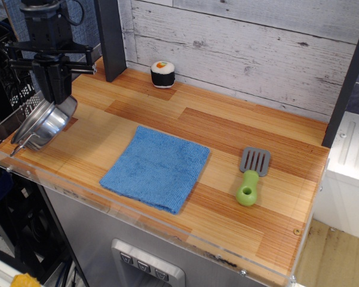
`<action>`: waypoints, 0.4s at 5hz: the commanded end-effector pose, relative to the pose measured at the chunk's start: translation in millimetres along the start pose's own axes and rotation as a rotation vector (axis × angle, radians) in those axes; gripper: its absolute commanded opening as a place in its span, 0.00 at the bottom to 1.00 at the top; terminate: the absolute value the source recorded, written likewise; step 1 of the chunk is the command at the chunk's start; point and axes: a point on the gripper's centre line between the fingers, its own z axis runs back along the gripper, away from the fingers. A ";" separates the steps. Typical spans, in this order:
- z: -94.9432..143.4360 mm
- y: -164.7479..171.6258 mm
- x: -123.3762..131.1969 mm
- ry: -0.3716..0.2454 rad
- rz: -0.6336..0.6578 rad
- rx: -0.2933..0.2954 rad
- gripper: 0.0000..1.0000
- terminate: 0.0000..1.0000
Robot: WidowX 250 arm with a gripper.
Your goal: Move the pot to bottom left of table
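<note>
The shiny steel pot (40, 127) hangs tilted over the near left corner of the wood-plank table (227, 137), its lower wire handle close to the clear rim. My black gripper (58, 100) comes down from above and is shut on the pot's upper rim. I cannot tell whether the pot's low edge touches the tabletop.
A blue cloth (156, 167) lies flat in the middle of the table. A green spatula with a grey head (251, 178) lies to the right. A toy sushi roll (162, 74) stands at the back by a dark post (110, 36). A clear acrylic rim (107, 200) edges the front.
</note>
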 end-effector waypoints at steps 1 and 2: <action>-14.6 -10.4 -5.4 0.039 -0.001 -0.083 0.00 0.00; -54.2 -34.4 -12.7 0.176 -0.031 -0.166 0.00 0.00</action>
